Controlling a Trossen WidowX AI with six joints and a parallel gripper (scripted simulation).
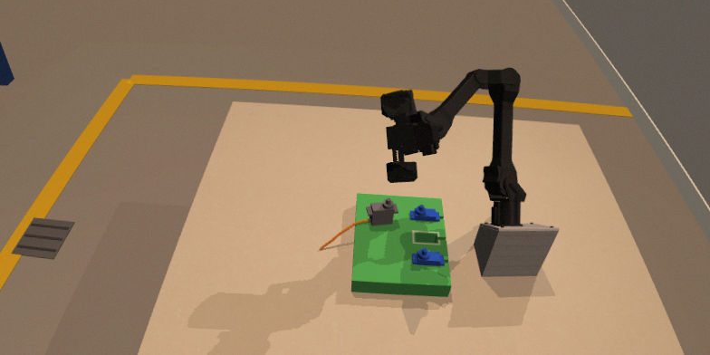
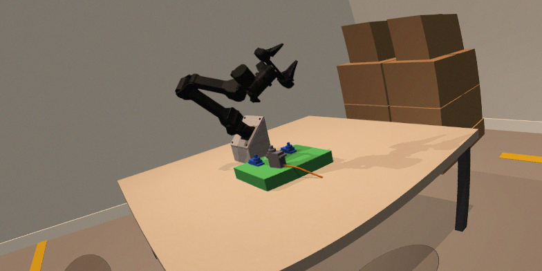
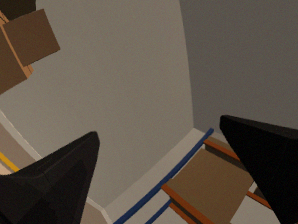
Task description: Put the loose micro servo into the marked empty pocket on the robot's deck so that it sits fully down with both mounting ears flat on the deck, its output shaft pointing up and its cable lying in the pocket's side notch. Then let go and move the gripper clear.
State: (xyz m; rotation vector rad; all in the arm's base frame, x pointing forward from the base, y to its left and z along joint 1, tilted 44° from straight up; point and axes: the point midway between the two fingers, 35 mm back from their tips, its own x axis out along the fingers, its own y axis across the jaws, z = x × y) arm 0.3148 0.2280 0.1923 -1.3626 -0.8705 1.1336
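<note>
While nothing is yet in its grasp, the scene in the top view reads from the lower frame upward. Lowest lies the green deck (image 1: 382,273) on the table (image 1: 258,233), right of centre. On its right half two blue servos (image 1: 423,256) already sit seated, one nearer and one farther, and between them is the marked empty pocket (image 1: 426,237), a pale-outlined rectangle with a small notch on its right edge. Toward the deck's upper left corner stands the loose micro servo (image 1: 381,212), grey, upright with its shaft upward, resting on the deck surface and well apart from the pocket. Its orange cable (image 1: 340,236) trails off the left edge onto the table.

Right of the deck is the arm's grey base block (image 1: 516,253). Above the servo, toward the middle of the frame, hangs the claw (image 1: 398,143), spread almost fully and holding nothing. In the exterior view it sits high in the upper middle, tilted upward, fingers splayed toward the stacked cardboard boxes (image 2: 413,68). The wrist view agrees, showing only wall and a distant rack between the fingertips.

The step in hand appears to be the approach before pickup. Next, the wrist would probably need to pitch down, centre over the grey body, and descend with the fingers straddling it, clear of the ears and cable.
</note>
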